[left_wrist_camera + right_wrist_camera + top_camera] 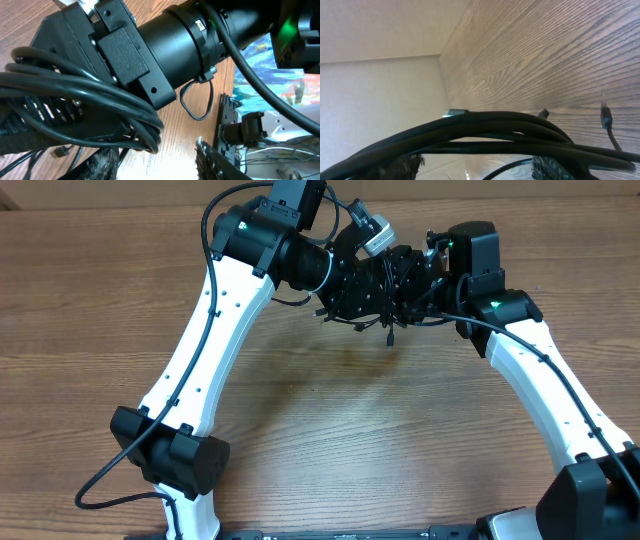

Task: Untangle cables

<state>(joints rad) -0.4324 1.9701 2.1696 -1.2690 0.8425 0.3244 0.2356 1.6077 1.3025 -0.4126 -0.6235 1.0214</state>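
Hanging clear of the table [330,440] at the far middle, the cables [385,300] make a black clump btwn the two arms' tips. Left gripper [157,162]: fingers spread apart, a cable loop crossing just above them. Right gripper [479,169]: fingers spread too, strands draped across in front, w/ a silvery plug [455,112] poking out behind.

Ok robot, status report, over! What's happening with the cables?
Right gripper open, cables across its fingers. Left gripper at the bundle, grip unclear. Plugs dangle loose. No blocker seen.
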